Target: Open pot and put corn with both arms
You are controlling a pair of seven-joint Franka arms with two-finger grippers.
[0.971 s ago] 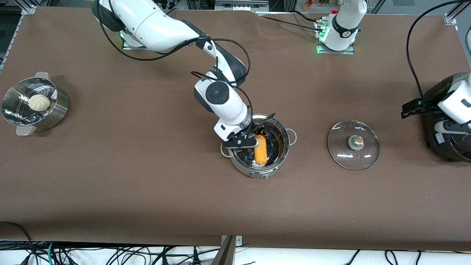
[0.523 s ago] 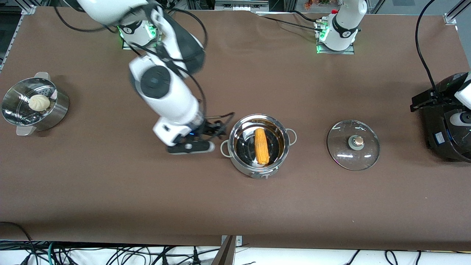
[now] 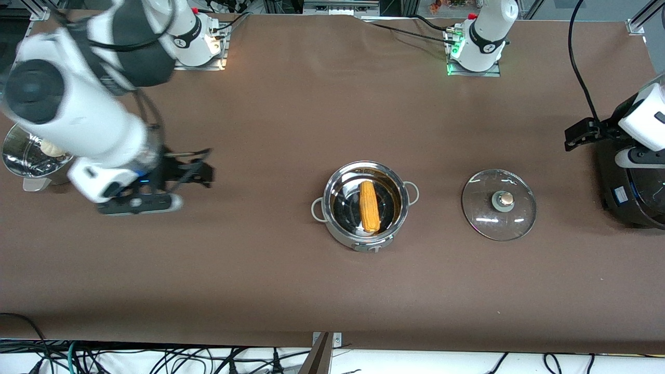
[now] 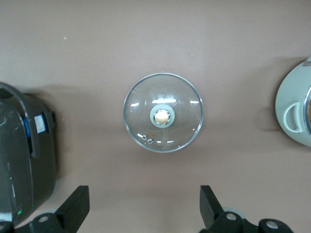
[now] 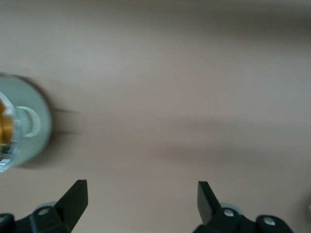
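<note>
Front view: the corn (image 3: 369, 206) lies in the open pot (image 3: 363, 244); the lid (image 3: 499, 205) rests beside the pot, toward the left arm's end.

Left wrist view: the left gripper (image 4: 141, 206), jaws spread, hangs over brown table near the lid.

Right wrist view: the right gripper (image 5: 141, 201), jaws spread and empty, is over bare table well apart from the pot.

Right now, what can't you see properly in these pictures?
- Steamer bowl and white bun, front view: mostly hidden by the right arm.
- Black cooker, front view: cut off by the edge, partly covered by the left arm.
- Pot, right wrist view: blurred and cut off.
</note>
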